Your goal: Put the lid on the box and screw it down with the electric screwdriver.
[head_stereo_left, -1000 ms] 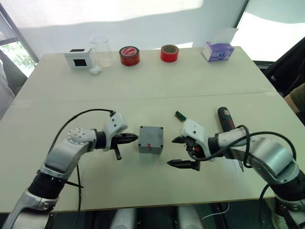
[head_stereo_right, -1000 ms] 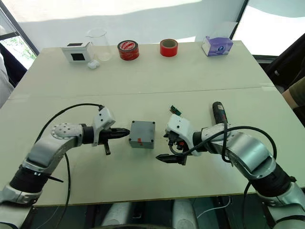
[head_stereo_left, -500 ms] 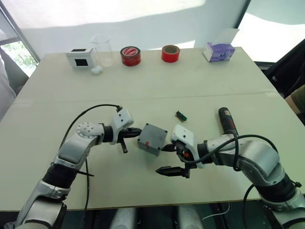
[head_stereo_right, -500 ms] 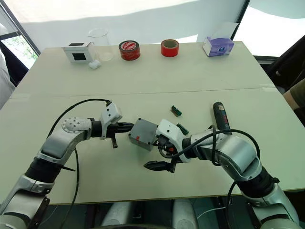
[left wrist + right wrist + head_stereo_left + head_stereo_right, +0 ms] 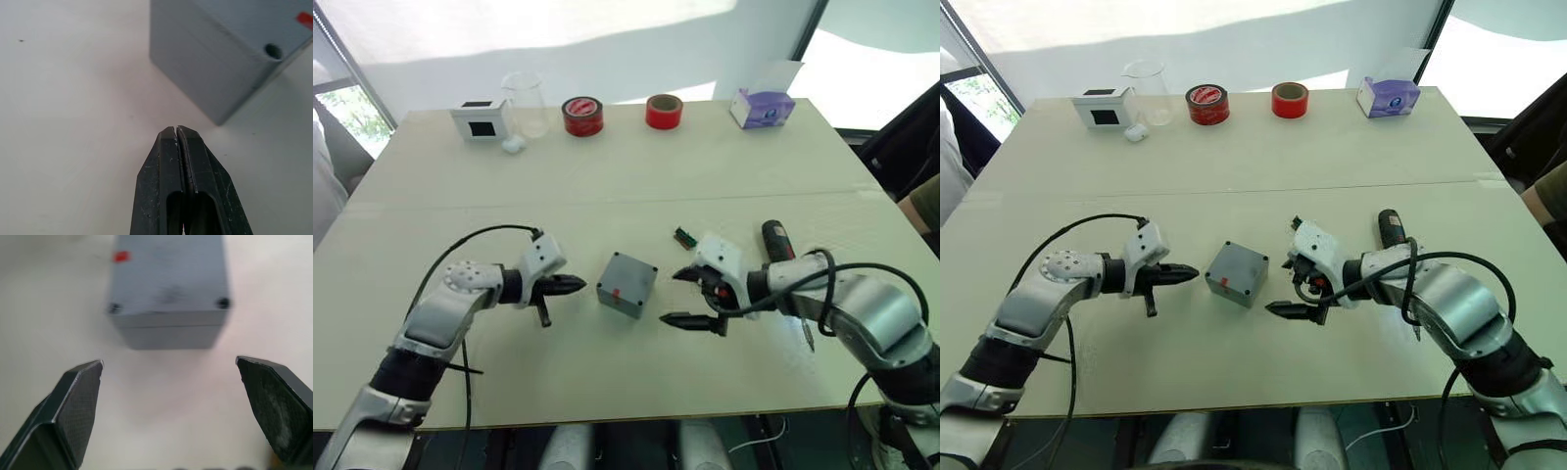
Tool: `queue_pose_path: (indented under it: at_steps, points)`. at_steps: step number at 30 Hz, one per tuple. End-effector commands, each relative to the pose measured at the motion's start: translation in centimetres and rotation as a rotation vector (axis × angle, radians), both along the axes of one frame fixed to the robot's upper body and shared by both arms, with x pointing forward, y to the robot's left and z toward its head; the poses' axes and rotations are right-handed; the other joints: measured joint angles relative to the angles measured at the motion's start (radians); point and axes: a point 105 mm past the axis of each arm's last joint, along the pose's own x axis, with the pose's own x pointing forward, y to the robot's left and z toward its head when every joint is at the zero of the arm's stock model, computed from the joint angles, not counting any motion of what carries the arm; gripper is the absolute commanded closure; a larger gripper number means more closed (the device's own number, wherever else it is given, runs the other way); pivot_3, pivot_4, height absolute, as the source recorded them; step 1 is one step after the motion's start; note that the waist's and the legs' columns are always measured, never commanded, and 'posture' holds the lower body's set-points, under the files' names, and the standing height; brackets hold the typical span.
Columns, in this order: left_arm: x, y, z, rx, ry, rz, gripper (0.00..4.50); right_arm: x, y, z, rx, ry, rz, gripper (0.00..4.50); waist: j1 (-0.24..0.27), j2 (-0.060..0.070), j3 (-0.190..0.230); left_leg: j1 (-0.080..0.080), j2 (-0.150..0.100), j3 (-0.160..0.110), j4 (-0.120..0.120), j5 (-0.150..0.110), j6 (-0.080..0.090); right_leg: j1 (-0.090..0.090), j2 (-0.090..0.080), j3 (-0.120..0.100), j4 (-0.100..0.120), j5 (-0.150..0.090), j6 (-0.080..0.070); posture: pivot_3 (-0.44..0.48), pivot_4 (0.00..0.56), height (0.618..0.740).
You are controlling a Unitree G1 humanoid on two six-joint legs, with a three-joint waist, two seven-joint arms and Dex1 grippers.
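The box [image 5: 626, 285], with the lid apparently already on top, sits skewed on the table [image 5: 607, 186] between the two grippers, touched by neither. The left gripper [image 5: 576, 285], fingers pressed together, points at it from just beside; the right gripper [image 5: 676, 298] is spread wide and faces its other side. The electric screwdriver [image 5: 775, 242] lies behind the right gripper. With the box skewed, a one-sided nudge could spin it or shift the unscrewed lid.
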Motion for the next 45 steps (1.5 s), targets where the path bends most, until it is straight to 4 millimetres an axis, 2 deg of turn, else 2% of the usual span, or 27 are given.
queue_pose_path:
  at_steps: [1,5,10,24,39,45]
  points:
    - [-1.3,-0.7,0.9,-0.027,0.005,-0.037,4.5,1.0,0.6,0.0,-0.042,-0.087,0.081,0.05,0.003,0.0,0.0,0.0,0.0,0.0,0.0,0.0,0.0,0.0,0.0,0.0,0.0,0.0,0.0,0.0,0.15,0.74]
    - [-1.7,-1.8,0.8,-0.054,0.009,-0.034,4.5,1.4,1.5,-0.6,-0.046,-0.098,0.143,0.05,0.006,0.0,0.0,0.0,0.0,0.0,0.001,0.0,0.0,0.0,0.0,0.0,0.0,0.0,0.0,0.0,0.15,0.74]
    - [-1.4,-2.9,1.0,-0.094,-0.012,-0.011,4.5,0.5,2.7,-0.9,-0.019,-0.069,0.208,0.05,0.007,0.0,0.0,0.0,0.0,0.0,0.001,0.0,0.0,0.0,0.0,0.0,0.0,0.0,0.0,0.0,0.15,0.74]
    - [0.6,-2.2,1.5,-0.089,-0.065,0.042,4.5,-2.5,3.1,-0.9,0.046,0.019,0.208,0.05,0.008,0.0,0.0,0.0,0.0,-0.001,0.001,0.0,0.0,0.0,0.0,0.0,0.0,0.0,0.0,0.0,0.15,0.74]
    - [1.4,-2.6,2.0,-0.088,-0.093,0.019,4.5,-3.0,3.3,-0.9,0.068,0.031,0.169,0.05,0.008,0.0,0.0,0.0,0.0,-0.001,0.001,0.0,0.0,0.0,0.0,0.0,0.0,0.0,0.0,0.0,0.15,0.74]
    - [1.4,-2.4,2.1,-0.084,-0.102,0.023,4.5,-2.7,2.2,-0.4,0.063,0.013,0.116,0.05,0.009,0.0,0.0,0.0,0.0,-0.001,0.001,0.0,0.0,0.001,0.0,0.0,0.0,0.0,0.0,0.0,0.15,0.74]
